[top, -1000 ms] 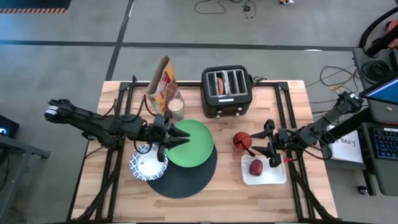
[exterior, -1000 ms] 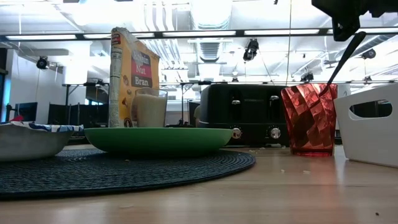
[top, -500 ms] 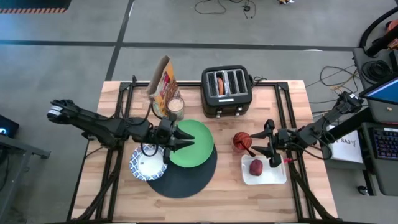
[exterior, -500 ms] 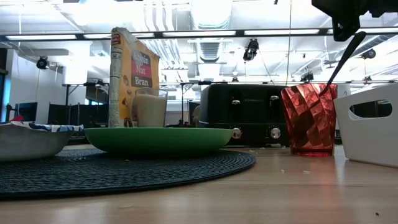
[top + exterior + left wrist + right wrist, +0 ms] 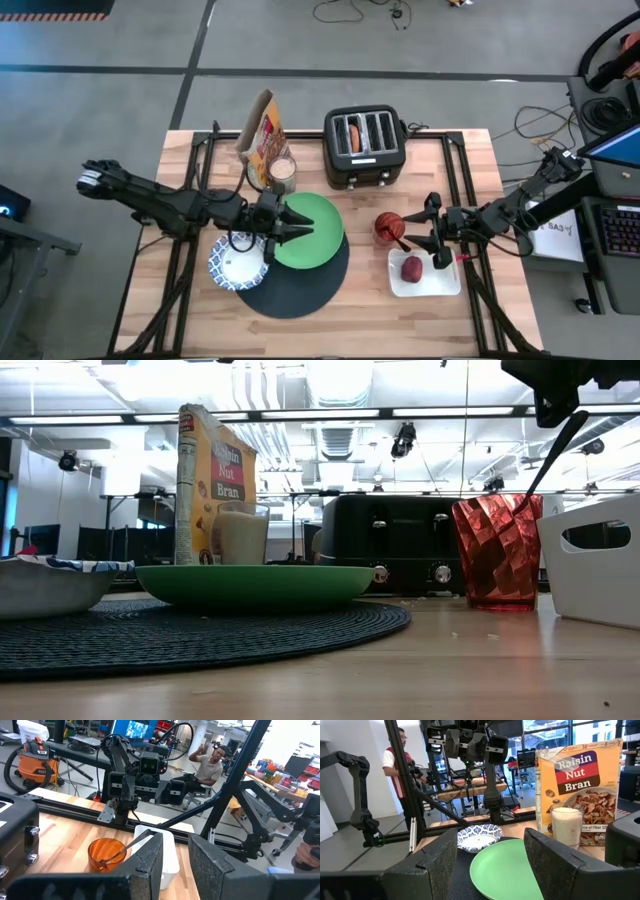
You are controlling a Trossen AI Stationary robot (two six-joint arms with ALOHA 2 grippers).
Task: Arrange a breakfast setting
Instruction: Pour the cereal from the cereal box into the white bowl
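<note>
Green plate lying on the round dark placemat, with its far half over the mat's far edge. Patterned bowl just beside the plate, on the side of the left arm, half on the mat and half on bare wood. Left gripper hanging above the plate's near-left rim, fingers nearly closed, nothing between them.

Red cup standing apart from the plate, on the right arm's side, with the black spoon leaning inside it. Right gripper close to the cup, fingers wide apart, empty. Dark red fruit resting in a white tray just beside the cup. Bagel, probably, seen in 1 slot of the black toaster behind the plate; hard to tell for sure.

Plate probably stiff, light and smooth: best pinched at the thin rim, since the flat middle offers no hold, and likely to slip if taken shallow. Bowl looks like paper, so light and easily bent: grasp over the wall, 1 finger inside. Spoon thin and slippery: take by the handle above the cup. Fruit round, likely to roll.
</note>
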